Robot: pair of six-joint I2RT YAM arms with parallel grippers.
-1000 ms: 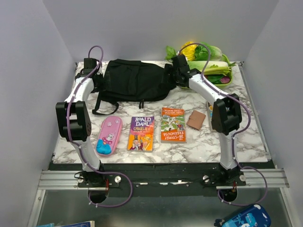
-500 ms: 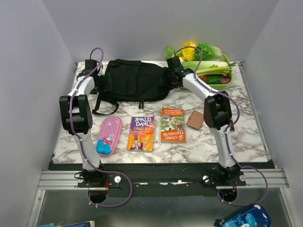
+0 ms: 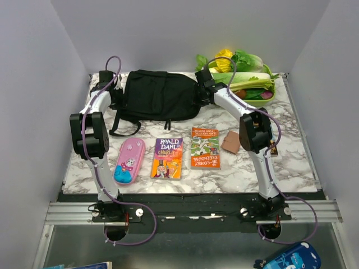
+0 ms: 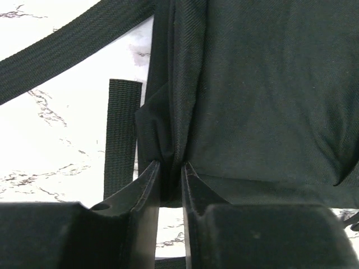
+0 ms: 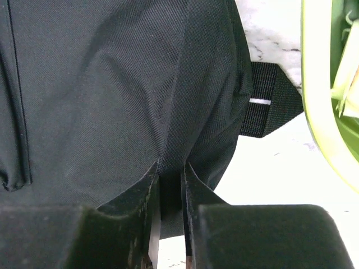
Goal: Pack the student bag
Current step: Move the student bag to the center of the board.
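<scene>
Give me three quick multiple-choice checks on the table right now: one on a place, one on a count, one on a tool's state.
1. The pencil case lies: A left of the purple book; B right of both books; C behind both books.
2. Books on the table: A one; B two; C four.
3. The left tool is: A open; B shut on the backpack; C holding a book.

A: it lies beside the purple cover's left edge.
B: only the purple one and the orange book are there.
B: its fingers pinch a fold of black fabric.

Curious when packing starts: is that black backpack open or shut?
Looks shut: the student bag lies flat, showing only black fabric, no opening or lining. The left gripper and right gripper each pinch one end.
</scene>
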